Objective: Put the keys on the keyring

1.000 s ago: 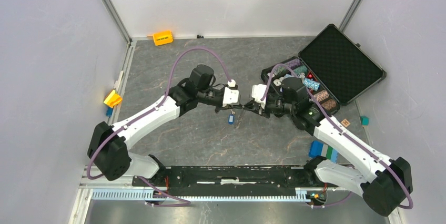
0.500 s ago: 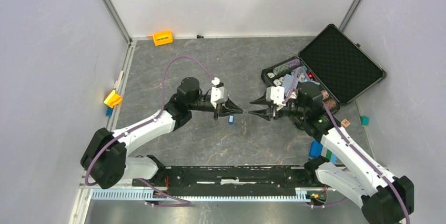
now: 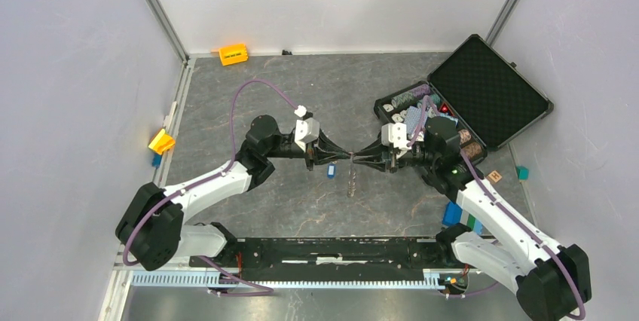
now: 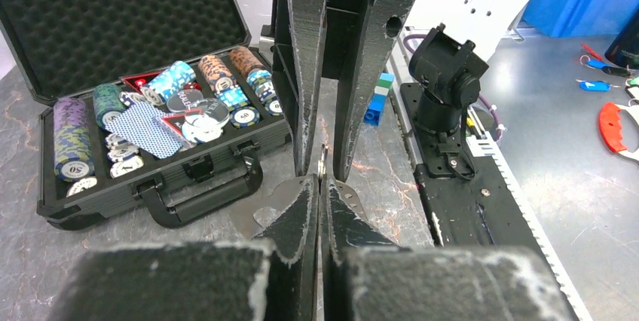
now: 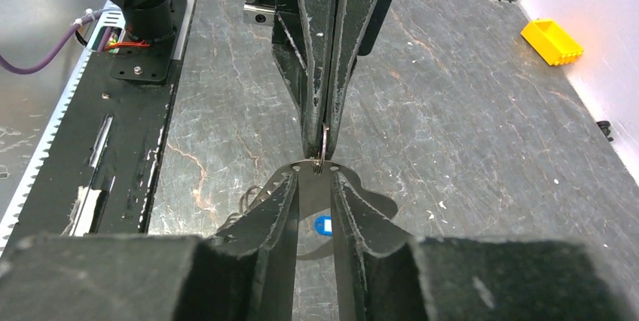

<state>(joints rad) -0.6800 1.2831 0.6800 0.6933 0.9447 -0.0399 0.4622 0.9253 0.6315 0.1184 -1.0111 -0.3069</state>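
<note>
Keyring (image 5: 323,142) sits mid-frame, pinched by the left end effector (image 3: 348,157); right end effector (image 3: 357,158) narrowly parted around it.

Grey table (image 3: 301,95) w/ open case (image 3: 471,99), orange block (image 3: 233,54).

The left gripper (image 3: 340,157) and right gripper (image 3: 362,158) met tip to tip above a blue tag (image 3: 331,171) (case (image 3: 482,95) open behind).

keyring (image 5: 323,145): shiny metal | fingers (image 5: 273,212): matt black, scuffed plastic | table (image 5: 467,110): grey marbled, matt
</note>
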